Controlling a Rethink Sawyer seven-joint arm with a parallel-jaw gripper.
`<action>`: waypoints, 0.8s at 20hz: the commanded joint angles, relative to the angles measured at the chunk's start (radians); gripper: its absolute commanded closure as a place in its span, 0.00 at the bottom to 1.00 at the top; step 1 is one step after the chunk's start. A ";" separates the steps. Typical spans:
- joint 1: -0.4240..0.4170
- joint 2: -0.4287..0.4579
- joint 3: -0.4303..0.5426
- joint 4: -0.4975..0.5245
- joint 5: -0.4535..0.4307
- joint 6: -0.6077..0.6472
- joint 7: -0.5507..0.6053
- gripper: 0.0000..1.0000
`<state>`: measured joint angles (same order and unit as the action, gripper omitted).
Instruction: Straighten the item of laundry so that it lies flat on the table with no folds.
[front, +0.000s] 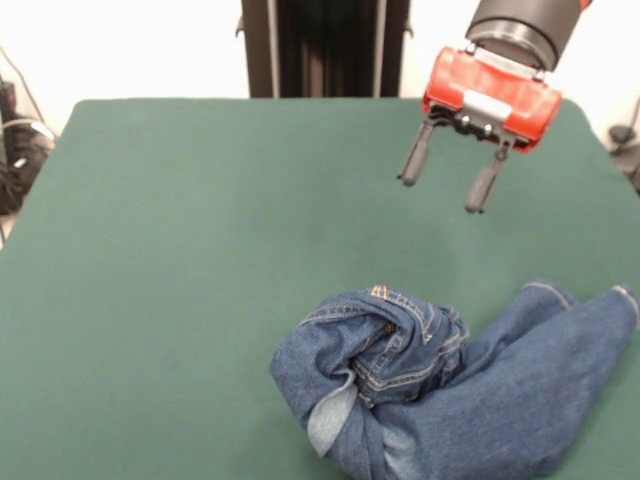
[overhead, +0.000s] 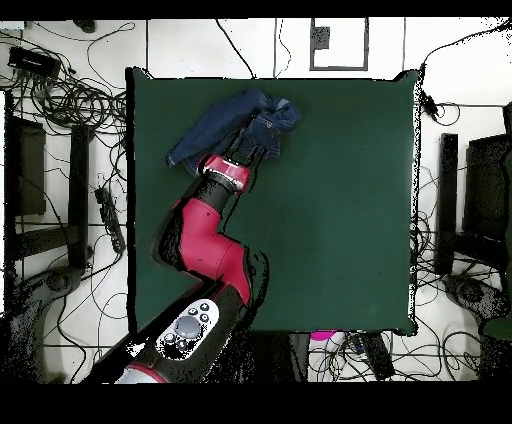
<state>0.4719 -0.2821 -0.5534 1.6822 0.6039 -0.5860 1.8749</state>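
From across the bench (front: 150, 250), the pincer (front: 448, 182) is hanging in the air with its two dark fingers (front: 414, 160) spread apart and nothing between them. Below it and toward the camera, the jeans (front: 450, 390) are lying bunched: the waistband is curling over itself in a knot directly beneath and slightly to the picture's left of the pincer, while the legs are trailing away to the picture's right, one overlapping the other. The pincer is not touching the cloth; there is clear green felt between them.

To do this step well, I would say the pincer should be coming down on an outer edge of the heap, such as a leg hem or the rolled waistband, pinching only one layer and dragging it outward, away from the knot, rather than pressing into the middle.

From above, the red arm (overhead: 205, 240) is reaching up from its base, and the pincer's end is sitting just beside the jeans (overhead: 215, 125), partly covering them, so its opening is hard to read here. The jeans are lying beyond it, near the bench's (overhead: 340, 200) far edge.

Counting: one pair of jeans, one bench, one arm, one pincer.
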 joint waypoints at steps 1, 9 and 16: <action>-0.031 0.076 0.202 -0.087 -0.018 -0.093 0.278 0.00; -0.084 0.123 0.266 -0.152 -0.092 -0.140 0.280 0.00; -0.127 0.163 0.320 -0.193 -0.138 -0.208 0.305 0.00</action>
<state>0.3662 -0.2155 -0.4507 1.5613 0.5177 -0.7437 1.8751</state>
